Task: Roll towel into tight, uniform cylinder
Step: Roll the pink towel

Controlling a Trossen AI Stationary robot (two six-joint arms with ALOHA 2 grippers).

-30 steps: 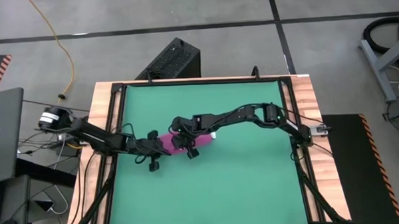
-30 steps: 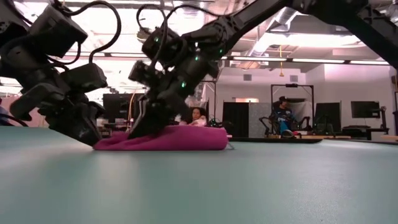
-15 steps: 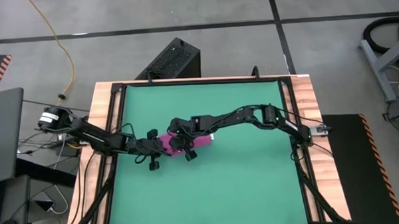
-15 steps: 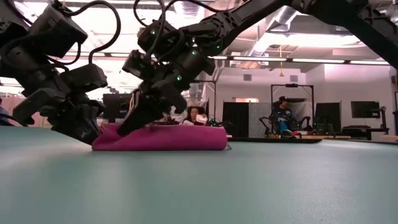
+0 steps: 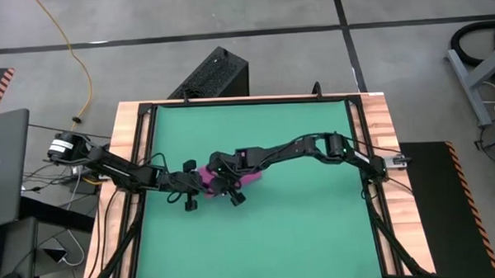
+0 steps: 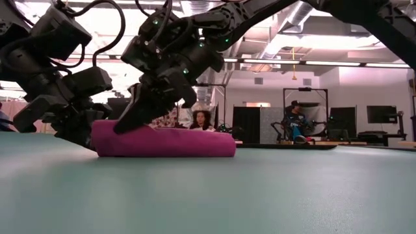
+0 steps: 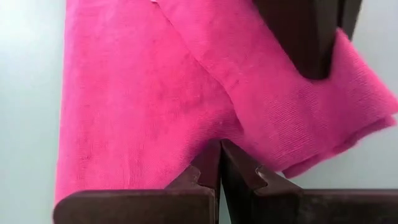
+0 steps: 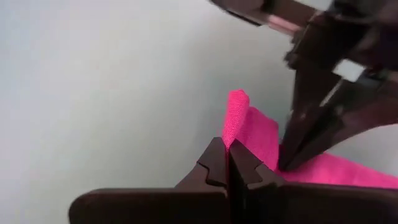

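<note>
Magenta, soft towel (image 6: 166, 142) lies half-rolled; left gripper (image 7: 219, 163) and right gripper (image 8: 227, 159) jaws clamped on its edge.

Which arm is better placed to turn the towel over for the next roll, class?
Probably the right. The right gripper, fingers closed, pinches the raised edge of the towel. The left gripper, also closed, presses low at the towel's end, pinning it.

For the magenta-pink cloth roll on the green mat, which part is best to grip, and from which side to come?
Judging by its pose, grip the magenta-pink cloth roll at its free end, coming from above. It lies flat and long on the green mat, and the left gripper and right gripper already crowd the other end.
</note>
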